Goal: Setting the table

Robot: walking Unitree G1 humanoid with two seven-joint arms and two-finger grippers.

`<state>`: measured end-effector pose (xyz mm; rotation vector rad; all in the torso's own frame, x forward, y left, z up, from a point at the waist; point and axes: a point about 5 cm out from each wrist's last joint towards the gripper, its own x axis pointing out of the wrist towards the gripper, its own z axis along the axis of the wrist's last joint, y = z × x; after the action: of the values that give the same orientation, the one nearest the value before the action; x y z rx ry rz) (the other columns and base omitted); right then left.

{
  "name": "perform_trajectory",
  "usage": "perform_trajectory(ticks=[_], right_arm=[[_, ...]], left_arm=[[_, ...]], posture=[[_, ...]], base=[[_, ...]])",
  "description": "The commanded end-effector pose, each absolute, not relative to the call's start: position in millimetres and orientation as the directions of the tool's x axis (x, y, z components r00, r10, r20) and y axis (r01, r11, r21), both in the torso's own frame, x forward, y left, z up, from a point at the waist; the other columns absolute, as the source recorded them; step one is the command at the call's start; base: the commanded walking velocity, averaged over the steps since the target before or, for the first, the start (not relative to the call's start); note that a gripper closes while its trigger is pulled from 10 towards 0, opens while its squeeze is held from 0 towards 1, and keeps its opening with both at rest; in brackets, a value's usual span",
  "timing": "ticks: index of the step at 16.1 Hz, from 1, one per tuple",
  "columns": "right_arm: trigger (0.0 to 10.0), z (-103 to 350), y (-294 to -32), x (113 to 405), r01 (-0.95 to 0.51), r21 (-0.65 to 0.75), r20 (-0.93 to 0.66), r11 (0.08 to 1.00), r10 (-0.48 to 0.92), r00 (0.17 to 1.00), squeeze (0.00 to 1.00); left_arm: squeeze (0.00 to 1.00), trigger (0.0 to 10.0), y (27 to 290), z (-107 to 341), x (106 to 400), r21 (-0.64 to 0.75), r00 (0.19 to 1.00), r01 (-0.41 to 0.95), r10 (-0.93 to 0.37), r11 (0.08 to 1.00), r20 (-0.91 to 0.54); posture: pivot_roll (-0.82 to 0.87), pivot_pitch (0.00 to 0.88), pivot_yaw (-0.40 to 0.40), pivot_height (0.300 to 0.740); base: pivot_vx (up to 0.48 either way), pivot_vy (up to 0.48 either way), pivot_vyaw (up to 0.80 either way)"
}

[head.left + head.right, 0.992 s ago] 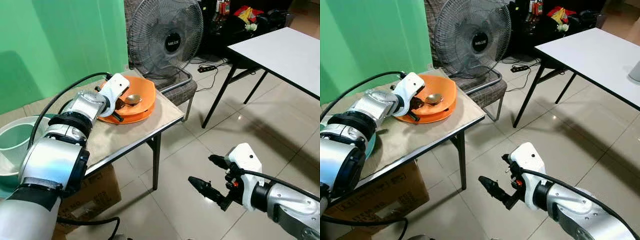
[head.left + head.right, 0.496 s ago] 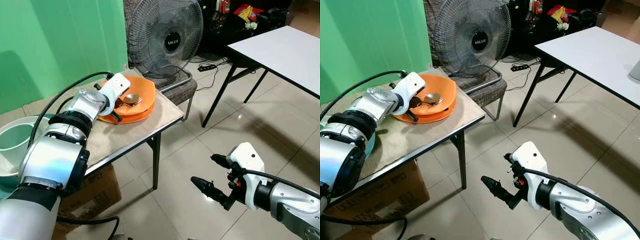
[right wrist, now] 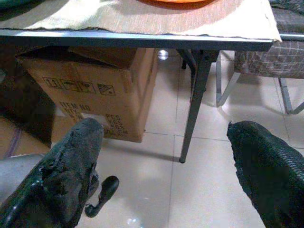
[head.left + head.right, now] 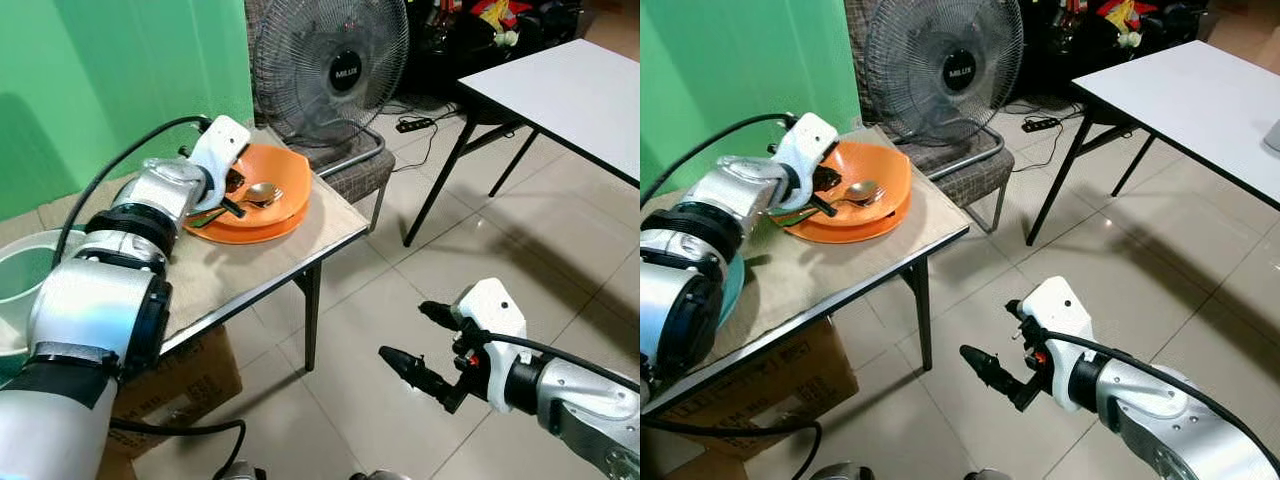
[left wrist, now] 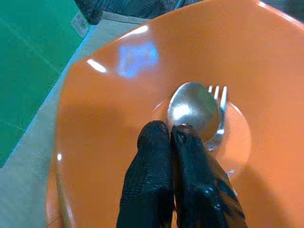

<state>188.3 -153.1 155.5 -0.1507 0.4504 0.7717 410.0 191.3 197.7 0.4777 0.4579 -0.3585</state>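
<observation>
My left gripper (image 5: 171, 137) is shut and empty above a shiny steel spoon (image 5: 194, 110) and a fork (image 5: 219, 118) in the glossy orange bowl (image 5: 118, 85); my right gripper (image 4: 425, 345) hangs open.

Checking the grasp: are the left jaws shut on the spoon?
No: left gripper jaws pressed together on nothing, over the bowl.

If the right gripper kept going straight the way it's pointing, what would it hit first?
Probably the table leg, which stands between the right gripper's open fingers in its wrist view, with the cardboard box just beside; depth is unclear.
</observation>
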Motion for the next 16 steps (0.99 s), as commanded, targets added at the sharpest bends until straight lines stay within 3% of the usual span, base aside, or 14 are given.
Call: perform_trajectory(ticks=[1,7,16], right_arm=[[10.0,157,-152,188,-0.712,0.037,-0.438,0.702,0.652,0.620,0.00],[10.0,154,-148,182,-0.735,0.072,-0.451,0.674,0.679,0.579,0.00],[10.0,151,-144,172,-0.762,0.109,-0.470,0.638,0.709,0.526,0.00]], left_arm=[[1.00,10.0,196,197,409,0.341,0.837,0.419,-0.212,0.842,-0.504],[1.00,10.0,196,190,405,0.271,0.787,0.474,-0.266,0.838,-0.556],[1.00,10.0,208,169,397,0.373,0.744,0.508,-0.177,0.777,-0.644]], posture=[[-0.16,0.079,-0.029,0.740],[-0.15,0.089,-0.030,0.740],[-0.16,0.085,-0.020,0.740]], base=[[0.000,0.000,0.00],[0.000,0.000,0.00],[0.000,0.000,0.00]])
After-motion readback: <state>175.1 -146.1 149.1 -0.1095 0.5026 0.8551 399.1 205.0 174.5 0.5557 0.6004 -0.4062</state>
